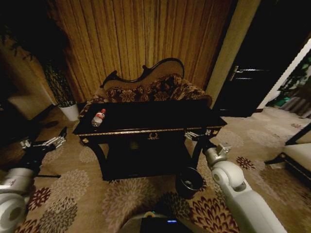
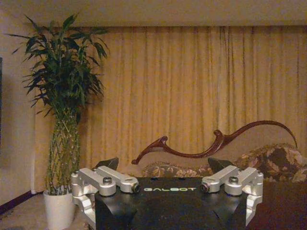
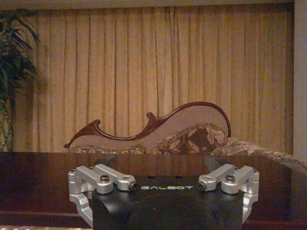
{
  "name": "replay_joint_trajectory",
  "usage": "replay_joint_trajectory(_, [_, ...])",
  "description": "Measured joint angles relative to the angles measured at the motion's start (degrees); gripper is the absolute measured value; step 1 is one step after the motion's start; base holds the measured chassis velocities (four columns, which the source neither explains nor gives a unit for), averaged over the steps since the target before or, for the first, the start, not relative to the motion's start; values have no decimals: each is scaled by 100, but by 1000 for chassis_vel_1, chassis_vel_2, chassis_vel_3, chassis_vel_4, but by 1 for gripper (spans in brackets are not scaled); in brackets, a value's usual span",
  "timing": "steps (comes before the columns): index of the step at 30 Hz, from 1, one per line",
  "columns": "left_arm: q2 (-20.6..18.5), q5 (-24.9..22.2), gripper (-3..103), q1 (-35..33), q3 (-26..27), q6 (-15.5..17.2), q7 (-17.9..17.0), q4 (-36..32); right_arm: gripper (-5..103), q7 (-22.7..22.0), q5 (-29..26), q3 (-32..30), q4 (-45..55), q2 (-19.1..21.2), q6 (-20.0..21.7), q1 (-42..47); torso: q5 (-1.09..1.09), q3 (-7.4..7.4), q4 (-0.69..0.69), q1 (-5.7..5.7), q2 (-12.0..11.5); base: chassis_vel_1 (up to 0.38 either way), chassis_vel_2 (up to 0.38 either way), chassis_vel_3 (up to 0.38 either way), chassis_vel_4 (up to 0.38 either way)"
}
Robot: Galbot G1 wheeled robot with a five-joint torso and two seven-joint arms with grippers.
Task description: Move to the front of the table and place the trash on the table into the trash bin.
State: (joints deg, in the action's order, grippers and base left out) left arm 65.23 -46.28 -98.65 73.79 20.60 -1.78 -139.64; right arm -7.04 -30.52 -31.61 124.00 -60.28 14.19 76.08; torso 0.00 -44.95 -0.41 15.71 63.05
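The black table [image 1: 160, 116] with gold trim stands straight ahead. Near its left end lies the trash I can make out, a clear plastic bottle [image 1: 98, 118] with a red cap and label. The trash bin [image 1: 189, 182], small and dark, sits on the carpet by the table's front right leg. My left gripper [image 1: 60, 138] hovers open, left of the table and higher than its top, with nothing in it. My right gripper [image 1: 195, 136] is open at the table's front right edge, above the bin. In the right wrist view the open fingers [image 3: 103, 161] face across the tabletop [image 3: 43, 177].
A carved-back patterned sofa [image 1: 150, 87] stands behind the table, before a curtain. A tall plant in a white pot [image 1: 70, 111] is at the back left. Another seat [image 1: 299, 155] is at the right edge. Patterned carpet lies open in front of the table.
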Motion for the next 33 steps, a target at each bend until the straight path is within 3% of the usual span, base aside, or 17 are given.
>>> replay_joint_trajectory(15, [0,12,100,30,-71,-34,11,33,100,-52,-62,74,50,29,0,-5,1,-1,-1,4,-2,-201,203,205,-205])
replay_joint_trajectory(26, [-97,-22,100,131,-161,-41,-3,219,100,-339,-188,147,227,79,192,126,1,2,0,-4,2,-12,18,11,-18])
replay_joint_trajectory(29, [-251,-68,100,292,-352,155,-267,276,100,-344,-187,150,228,73,193,157,1,1,0,-3,1,0,0,0,0])
replay_joint_trajectory(31, [-451,-216,100,517,-562,473,-690,319,100,-345,-182,168,227,70,195,166,-1,-1,0,0,0,0,0,0,0])
replay_joint_trajectory(32, [-655,-413,100,739,-661,830,-1009,350,100,-345,-179,184,227,66,197,169,-2,-1,-1,2,-1,0,0,0,0])
replay_joint_trajectory(33, [-655,-413,100,739,-661,830,-1009,350,100,-345,-179,184,227,66,197,169,-2,-1,-1,2,-1,0,0,0,0])
